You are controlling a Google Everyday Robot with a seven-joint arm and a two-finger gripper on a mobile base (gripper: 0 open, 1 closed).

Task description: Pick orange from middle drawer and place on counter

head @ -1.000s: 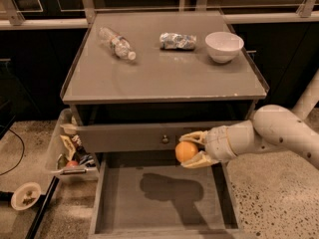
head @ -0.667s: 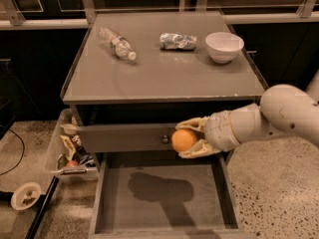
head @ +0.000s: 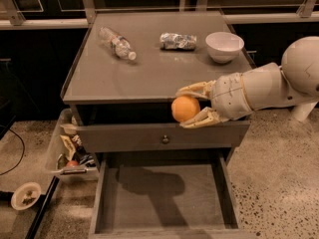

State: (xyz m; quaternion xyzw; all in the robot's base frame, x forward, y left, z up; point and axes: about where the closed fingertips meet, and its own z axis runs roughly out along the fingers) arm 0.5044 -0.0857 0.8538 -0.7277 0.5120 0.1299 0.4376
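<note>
My gripper (head: 185, 107) comes in from the right and is shut on the orange (head: 184, 108), one pale finger above it and one below. It holds the fruit in the air at the counter's front edge, just above the closed top drawer panel with its knob (head: 165, 139). The middle drawer (head: 162, 198) stands pulled out below, its grey floor bare with my arm's shadow on it. The counter (head: 149, 68) is the glossy grey top behind the gripper.
On the counter lie a plastic bottle (head: 116, 43), a crushed can (head: 178, 41) and a white bowl (head: 224, 46). A clear bin of clutter (head: 70, 148) stands on the floor at the cabinet's left. A small round dish (head: 26, 195) and a cable lie on the floor.
My gripper has lifted the orange from in front of the drawer panel up to the counter's front edge. The camera has not moved.
</note>
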